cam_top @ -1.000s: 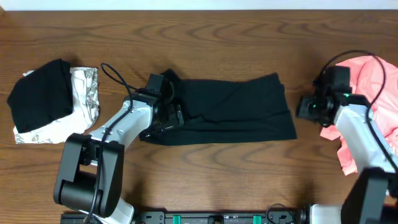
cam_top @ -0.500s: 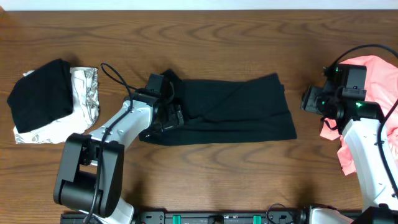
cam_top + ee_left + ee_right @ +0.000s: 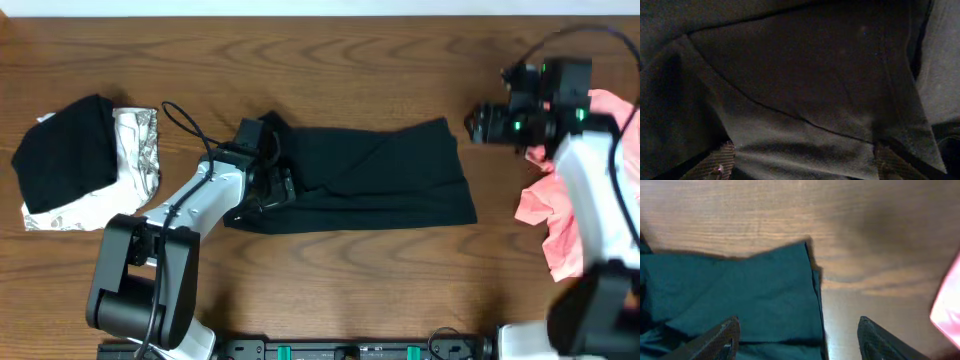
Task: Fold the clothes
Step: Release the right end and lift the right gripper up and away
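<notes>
Lying as a long band across the middle of the table, the black T-shirt has its long axis running left to right between the two arms. The left gripper sits over the band's left end with its jaws spread wide above the cloth; no pinch is visible. The right gripper hangs just beyond the shirt's far right corner, clear of the fabric, with its fingers parted and empty. Judgement: the right arm is nearer that end and must reach leftward onto the corner. A salmon-pink garment lies beside the right arm.
</notes>
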Available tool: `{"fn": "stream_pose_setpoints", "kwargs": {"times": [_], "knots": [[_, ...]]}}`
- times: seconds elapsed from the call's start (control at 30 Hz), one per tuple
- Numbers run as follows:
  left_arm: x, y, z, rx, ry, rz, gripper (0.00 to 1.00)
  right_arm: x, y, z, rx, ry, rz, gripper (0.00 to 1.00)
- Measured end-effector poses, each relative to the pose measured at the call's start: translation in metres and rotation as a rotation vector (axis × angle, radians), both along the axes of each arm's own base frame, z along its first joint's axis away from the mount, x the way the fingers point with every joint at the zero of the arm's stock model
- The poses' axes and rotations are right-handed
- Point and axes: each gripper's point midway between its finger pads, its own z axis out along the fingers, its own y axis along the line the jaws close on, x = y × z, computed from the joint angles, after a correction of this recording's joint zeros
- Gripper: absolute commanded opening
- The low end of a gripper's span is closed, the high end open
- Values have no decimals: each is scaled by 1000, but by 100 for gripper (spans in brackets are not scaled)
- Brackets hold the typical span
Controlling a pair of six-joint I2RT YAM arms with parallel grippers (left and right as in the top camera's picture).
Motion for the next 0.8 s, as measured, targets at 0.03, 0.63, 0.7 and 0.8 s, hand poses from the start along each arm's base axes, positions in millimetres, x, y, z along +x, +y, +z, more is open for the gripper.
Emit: {"fn": "stream_pose_setpoints", "kwargs": {"times": [0.03, 0.63, 0.7, 0.8], "knots": [[0, 0, 0, 1, 1, 0, 91, 12, 0, 0, 3, 18, 15, 77], [0, 1, 0, 4, 1, 1, 91, 72, 33, -97, 60, 251, 159, 68], [0, 1, 0, 4, 1, 1, 91, 72, 35, -108, 62, 269, 163, 65], [0, 1, 0, 4, 1, 1, 91, 72, 35, -118, 64, 282, 164, 64]]}}
